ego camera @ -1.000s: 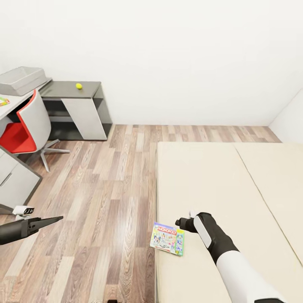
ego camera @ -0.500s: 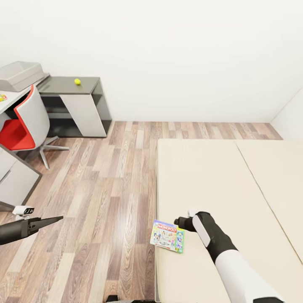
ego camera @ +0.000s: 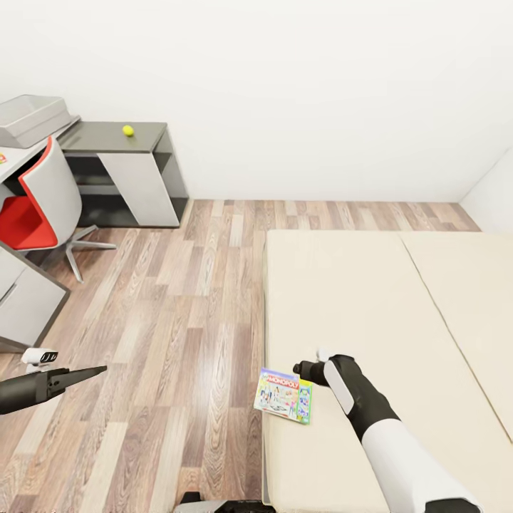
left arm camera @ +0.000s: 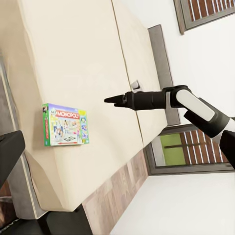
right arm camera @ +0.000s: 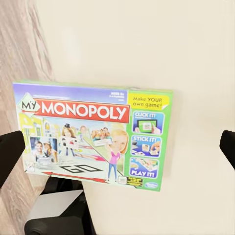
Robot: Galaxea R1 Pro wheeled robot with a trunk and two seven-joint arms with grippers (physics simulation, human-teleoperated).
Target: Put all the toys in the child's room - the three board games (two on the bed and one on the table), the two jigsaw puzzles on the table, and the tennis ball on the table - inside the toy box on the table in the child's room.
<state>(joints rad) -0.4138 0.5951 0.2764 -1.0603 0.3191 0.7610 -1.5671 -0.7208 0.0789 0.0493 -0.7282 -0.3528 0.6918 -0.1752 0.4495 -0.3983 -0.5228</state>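
Where the bed (ego camera: pixel 370 299) meets the wood floor, the Monopoly game (ego camera: pixel 283 395) lies flat at the mattress edge, the right pincer (ego camera: pixel 303 370) just beside it with fingers spread (wrist view). Left pincer (ego camera: pixel 89 371) over the floor, state unclear. Tennis ball (ego camera: pixel 127 130) and toy box (ego camera: pixel 32 120) on the desk (ego camera: pixel 146 135).

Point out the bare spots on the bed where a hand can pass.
The bed is bare beyond the Monopoly box, toward the wall and across the far panel. It is crowded only at the near floor-side edge, where the box lies beside the right gripper.
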